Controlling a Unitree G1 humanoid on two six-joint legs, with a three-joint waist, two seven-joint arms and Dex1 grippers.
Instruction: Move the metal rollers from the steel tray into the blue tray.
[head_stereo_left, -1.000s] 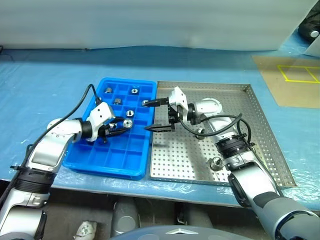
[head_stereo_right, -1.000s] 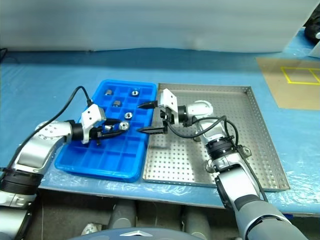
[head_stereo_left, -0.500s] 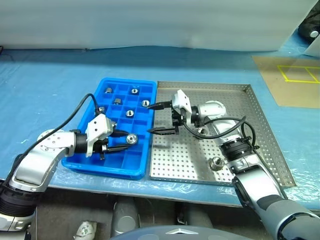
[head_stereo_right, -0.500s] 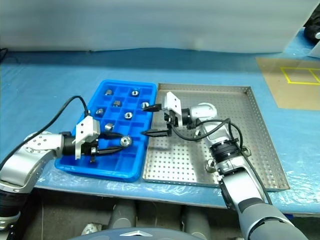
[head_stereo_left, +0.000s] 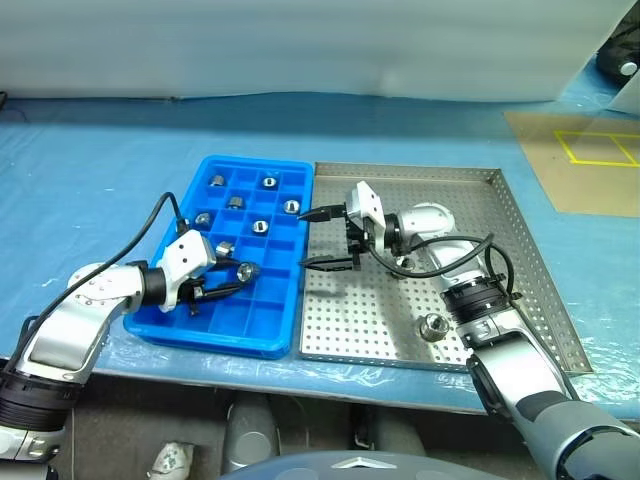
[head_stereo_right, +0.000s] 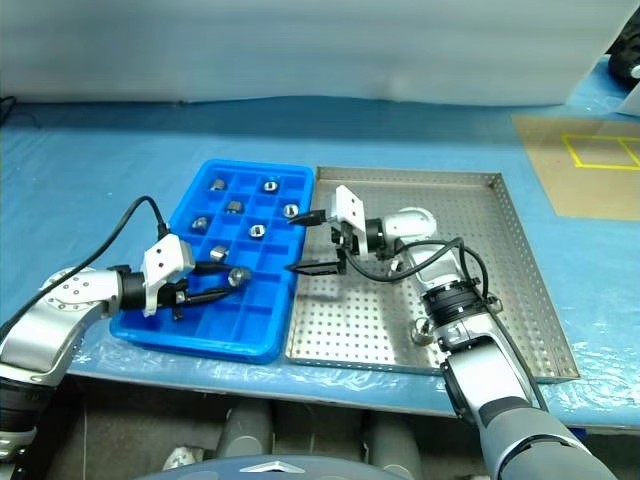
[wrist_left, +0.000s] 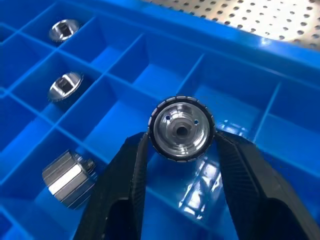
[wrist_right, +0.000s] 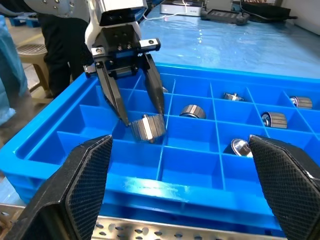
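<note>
Left gripper (head_stereo_left: 240, 279): your left arm's two black fingers are clamped on one knurled silver metal roller (wrist_left: 182, 129), held above the near-right part of the bright blue plastic compartment tray (head_stereo_left: 285, 180); you can see its hollow end face in the left wrist view.

Right gripper (head_stereo_left: 322, 238): your right arm's fingers stand spread wide with nothing between them, hovering over the seam where the blue tray meets the large perforated steel tray (head_stereo_left: 520, 250), pointing left toward the blue tray.

Rollers already in the blue tray: seven lie in separate compartments, mostly in the far half, among them the far-left one (head_stereo_left: 216, 181), one at far centre (head_stereo_left: 270, 182) and one by the right wall (head_stereo_left: 291, 207).

Rollers left in the steel tray: one small silver roller (head_stereo_left: 433, 327) sits near the near rim, just beside your right forearm; another metal piece (head_stereo_left: 403, 263) shows partly under the right wrist, and you cannot tell its shape.

Trays: the blue tray lies left of the steel tray, their long sides touching, both on a blue sheet (head_stereo_left: 90, 170).
</note>
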